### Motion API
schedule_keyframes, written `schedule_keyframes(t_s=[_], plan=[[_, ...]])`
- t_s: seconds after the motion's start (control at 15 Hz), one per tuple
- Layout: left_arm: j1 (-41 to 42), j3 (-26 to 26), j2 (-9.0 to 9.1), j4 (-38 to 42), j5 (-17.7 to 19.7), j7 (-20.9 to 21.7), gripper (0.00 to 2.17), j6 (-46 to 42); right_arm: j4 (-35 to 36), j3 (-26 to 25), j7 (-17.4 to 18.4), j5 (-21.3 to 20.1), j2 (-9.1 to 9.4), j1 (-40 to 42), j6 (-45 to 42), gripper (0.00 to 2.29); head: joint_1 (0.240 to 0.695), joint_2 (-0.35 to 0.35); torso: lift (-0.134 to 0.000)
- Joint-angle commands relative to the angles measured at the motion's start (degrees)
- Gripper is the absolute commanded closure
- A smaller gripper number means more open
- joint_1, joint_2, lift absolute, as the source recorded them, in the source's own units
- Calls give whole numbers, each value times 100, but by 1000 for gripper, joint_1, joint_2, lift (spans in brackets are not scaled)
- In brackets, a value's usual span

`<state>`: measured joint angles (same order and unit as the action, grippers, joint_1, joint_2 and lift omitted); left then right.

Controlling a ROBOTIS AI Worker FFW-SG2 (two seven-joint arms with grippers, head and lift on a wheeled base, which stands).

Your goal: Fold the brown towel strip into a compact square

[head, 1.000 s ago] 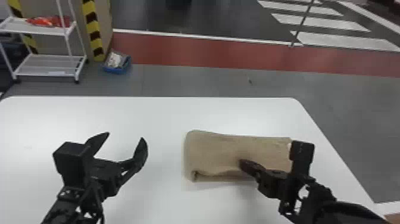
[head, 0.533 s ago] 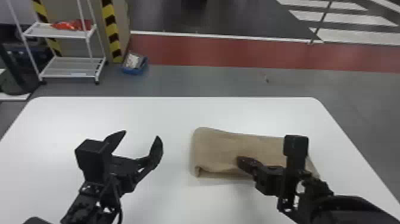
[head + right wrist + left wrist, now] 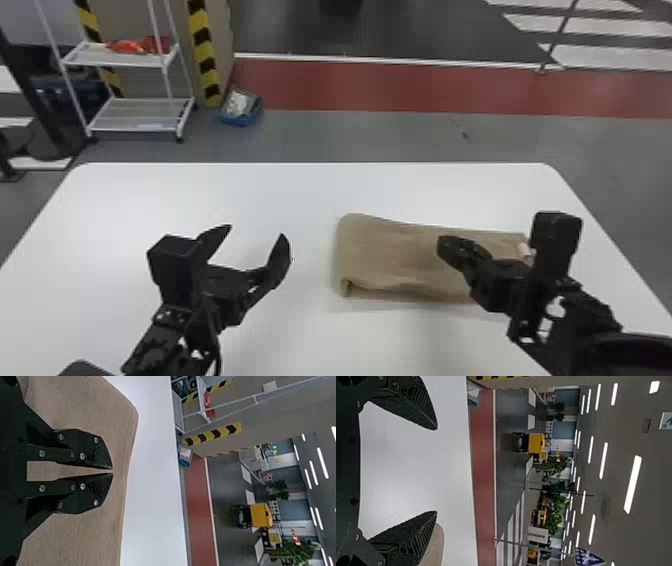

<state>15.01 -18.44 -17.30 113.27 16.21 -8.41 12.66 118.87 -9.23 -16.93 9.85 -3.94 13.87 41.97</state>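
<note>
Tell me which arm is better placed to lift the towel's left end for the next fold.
Left, I'd judge. The left gripper is open and just left of that end of the brown towel strip. The right gripper is shut, over the towel farther right.

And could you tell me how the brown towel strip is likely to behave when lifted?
The towel strip will probably hang floppy, since its outline is soft and its edge curls. It looks unlikely to roll, as it lies flat on the table. Its folded layers may shift apart.
</note>
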Motion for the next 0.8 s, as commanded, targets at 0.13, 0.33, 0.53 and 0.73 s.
schedule_keyframes(t_s=[0.13, 0.33, 0.53, 0.73], plan=[[-77, -186, 43, -112, 40, 32, 144, 31, -154, -905, -302, 43, -90, 19, -70, 772, 695, -189, -124], [-148, -309, 52, -156, -118, -47, 144, 13, -312, -966, -443, 122, -116, -95, -123, 2051, 695, -255, -124], [-148, -318, 34, -174, -171, -82, 144, 13, -646, -650, -416, -19, -116, -429, -123, 2105, 695, -260, -124], [-121, -300, -10, -156, -180, -126, 144, -57, -901, -263, -337, -177, -116, -631, -70, 2105, 695, -228, -124]])
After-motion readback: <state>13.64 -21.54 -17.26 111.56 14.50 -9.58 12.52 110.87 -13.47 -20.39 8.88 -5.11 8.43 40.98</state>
